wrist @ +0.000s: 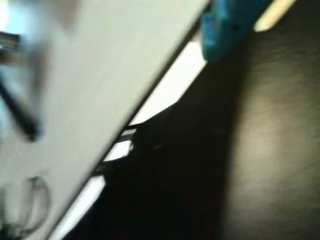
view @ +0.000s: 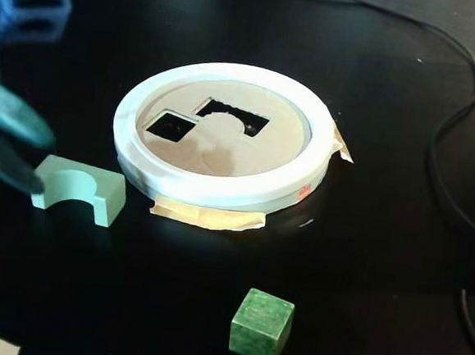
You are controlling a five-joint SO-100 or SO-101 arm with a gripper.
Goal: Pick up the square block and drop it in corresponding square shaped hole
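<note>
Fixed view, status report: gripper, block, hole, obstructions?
Gripper at left edge, blurred, holding nothing, jaw state unclear. Square block on table, front, untouched. Square shaped hole open. Arch block beside gripper, off the path.

Table: black surface (view: 362, 261), slightly glossy, fills the fixed view.
Cable: black cable (view: 452, 120) curves down the right side.
Light: soft sheen at upper centre.
Wrist view: blurred pale panel (wrist: 100, 75) at upper left, dark surface at lower right.

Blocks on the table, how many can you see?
2. The square block sits near the front of the fixed view, and the pale arch block lies left of the white ring. The blurred claw might hide more.
</note>
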